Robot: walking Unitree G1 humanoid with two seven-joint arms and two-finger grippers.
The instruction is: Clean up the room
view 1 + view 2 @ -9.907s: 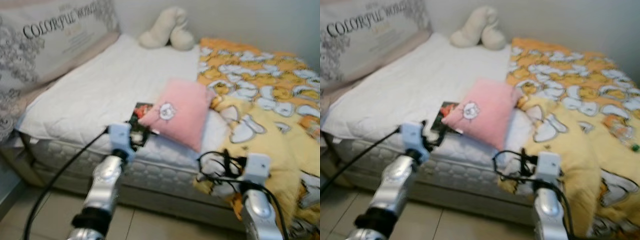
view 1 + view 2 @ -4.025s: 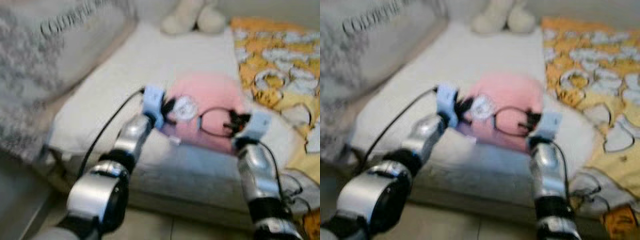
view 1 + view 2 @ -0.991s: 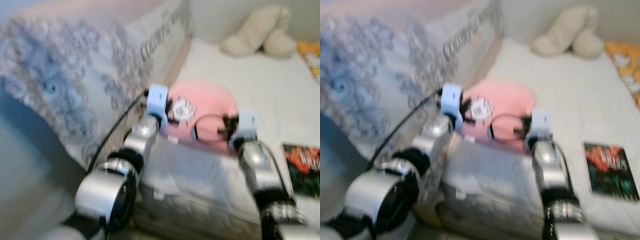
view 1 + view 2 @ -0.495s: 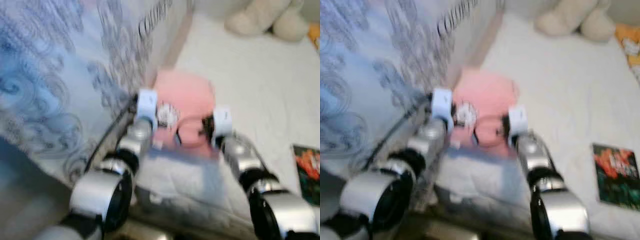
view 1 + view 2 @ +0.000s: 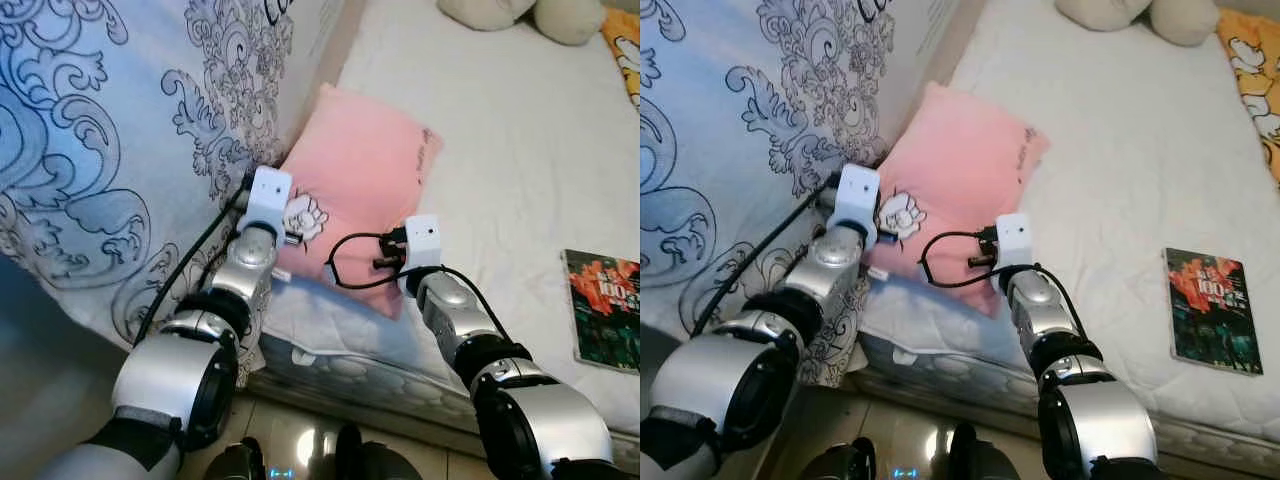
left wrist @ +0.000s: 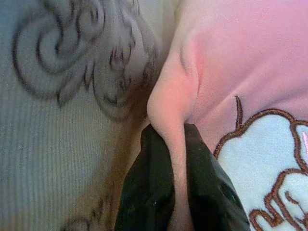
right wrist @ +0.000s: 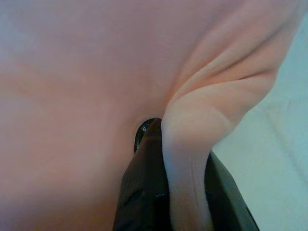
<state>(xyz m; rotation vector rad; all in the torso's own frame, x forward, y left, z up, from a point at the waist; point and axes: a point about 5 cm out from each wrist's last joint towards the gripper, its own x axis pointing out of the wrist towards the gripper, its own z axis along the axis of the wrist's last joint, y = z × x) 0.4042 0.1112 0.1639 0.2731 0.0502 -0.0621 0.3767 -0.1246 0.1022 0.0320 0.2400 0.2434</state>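
A pink pillow (image 5: 365, 180) with a white cartoon patch lies on the white mattress (image 5: 520, 150), leaning against a large blue-grey patterned pillow (image 5: 110, 130). My left gripper (image 6: 177, 144) is shut on the pink pillow's left near corner, pinching a fold of its fabric next to the patterned pillow. My right gripper (image 7: 185, 144) is shut on a fold of the same pillow at its right near edge. Both silver arms reach forward over the bed's near edge, the left wrist (image 5: 268, 200) and the right wrist (image 5: 422, 242) against the pillow.
A book with a red and dark cover (image 5: 603, 322) lies on the mattress at the right. A cream stuffed toy (image 5: 520, 14) sits at the far end of the bed. A yellow patterned blanket (image 5: 1252, 70) shows at the far right. The floor (image 5: 300, 440) lies below the mattress edge.
The camera has tilted and settled, and the picture is sharp now. The pink pillow, held by both grippers, has come to rest against the patterned pillow at the head of the bed.
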